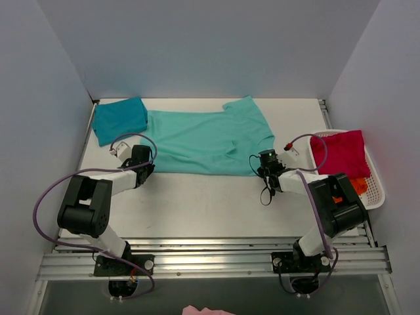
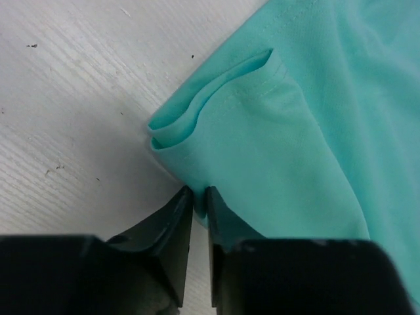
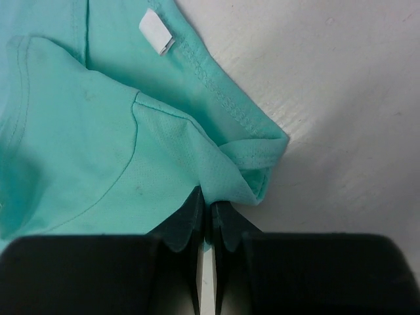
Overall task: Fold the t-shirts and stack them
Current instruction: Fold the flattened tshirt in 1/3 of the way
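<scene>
Top external view: the mint-green t-shirt point(image 1: 197, 141) is spread across mid-frame, long axis left to right. Its near edge is pinched at the lower-left corner by the left gripper point(image 2: 200, 199) and at the lower-right by the right gripper point(image 3: 207, 202), jaws nearly closed on cloth.

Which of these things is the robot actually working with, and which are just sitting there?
In the job:
mint-green t-shirt, spread flat

Lying about:
teal-blue t-shirt, folded, far left
white basket
red cloth in it
something orange, also in it
</scene>
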{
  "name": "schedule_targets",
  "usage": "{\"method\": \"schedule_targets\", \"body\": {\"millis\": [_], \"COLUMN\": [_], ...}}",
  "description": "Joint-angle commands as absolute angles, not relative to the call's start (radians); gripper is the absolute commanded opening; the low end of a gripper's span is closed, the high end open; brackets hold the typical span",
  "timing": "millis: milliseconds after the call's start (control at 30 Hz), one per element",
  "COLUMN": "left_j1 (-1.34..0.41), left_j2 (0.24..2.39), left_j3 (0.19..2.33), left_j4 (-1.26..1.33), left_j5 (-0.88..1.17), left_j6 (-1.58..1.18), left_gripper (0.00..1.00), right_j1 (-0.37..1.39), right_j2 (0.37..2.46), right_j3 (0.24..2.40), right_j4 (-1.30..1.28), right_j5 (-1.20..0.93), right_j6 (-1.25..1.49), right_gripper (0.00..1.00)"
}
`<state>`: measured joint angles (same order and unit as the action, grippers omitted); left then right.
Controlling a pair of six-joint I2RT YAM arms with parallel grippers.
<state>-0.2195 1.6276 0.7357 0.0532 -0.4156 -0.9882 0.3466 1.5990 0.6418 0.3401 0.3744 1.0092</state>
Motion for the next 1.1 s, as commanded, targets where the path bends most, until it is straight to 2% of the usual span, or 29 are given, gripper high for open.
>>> {"method": "schedule_targets", "body": {"millis": [0, 33, 67, 100, 533, 1067], "left_j1": [-0.213, -0.213, -0.213, -0.213, -0.242, -0.379], "left_j2": [1.646, 1.647, 1.644, 1.643, 1.464, 1.017], "left_j3": [0.767, 0.767, 0.767, 0.767, 0.628, 0.420], "left_j4": [0.031, 0.029, 0.029, 0.026, -0.035, -0.256], "left_j5": [-0.417, -0.419, -0.417, -0.417, -0.422, -0.475], "left_j6": [-0.986, -0.986, -0.985, -0.985, -1.023, -1.146], "left_gripper": [0.20, 0.16, 0.07, 0.03, 0.02, 0.02], "right_j1": [0.334, 0.333, 0.331, 0.331, 0.331, 0.341], "right_j2": [1.585, 1.577, 1.559, 1.548, 1.316, 0.958], "right_j3": [0.652, 0.652, 0.652, 0.649, 0.571, 0.425], "right_j4": [0.308, 0.287, 0.275, 0.262, 0.060, -0.152], "right_j5": [0.411, 0.419, 0.428, 0.443, 0.491, 0.471], "right_j6": [1.017, 1.020, 1.025, 1.035, 1.058, 1.078], "right_gripper": [0.00, 0.00, 0.00, 0.00, 0.00, 0.00]}}
